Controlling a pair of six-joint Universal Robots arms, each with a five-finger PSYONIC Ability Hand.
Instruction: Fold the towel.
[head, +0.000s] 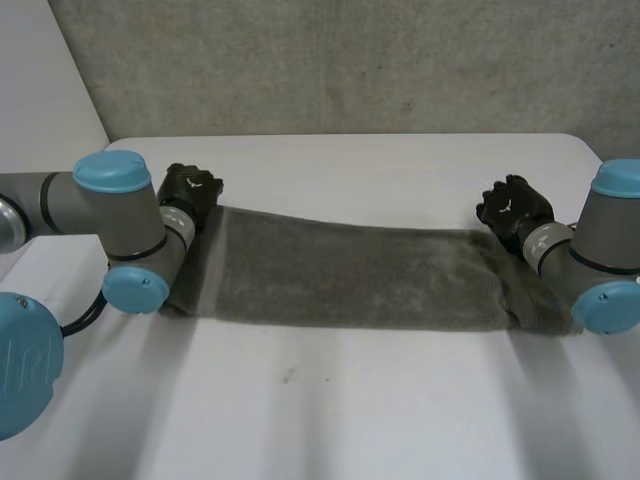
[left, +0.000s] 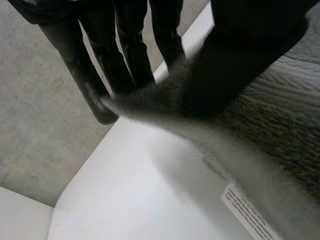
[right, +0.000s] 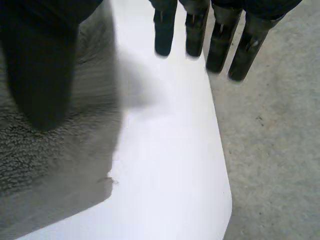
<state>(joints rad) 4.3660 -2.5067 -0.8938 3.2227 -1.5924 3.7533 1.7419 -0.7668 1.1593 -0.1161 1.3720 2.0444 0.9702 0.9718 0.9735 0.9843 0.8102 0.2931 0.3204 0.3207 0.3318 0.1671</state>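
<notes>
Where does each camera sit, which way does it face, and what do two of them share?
Head view: between and behind the arms, looking down at the white table and grey terry towel; both arms, left hand, right hand.
Left wrist view: on the left wrist, along the palm; fingers and thumb pinch a towel corner.
Right wrist view: on the right wrist; thumb over towel, fingers near the table's edge.
All share towel and table.

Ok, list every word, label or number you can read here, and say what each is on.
White label at the towel edge: several lines of small print, too blurred to read.
Light-blue joint cap: faint raised mark, unreadable.
</notes>
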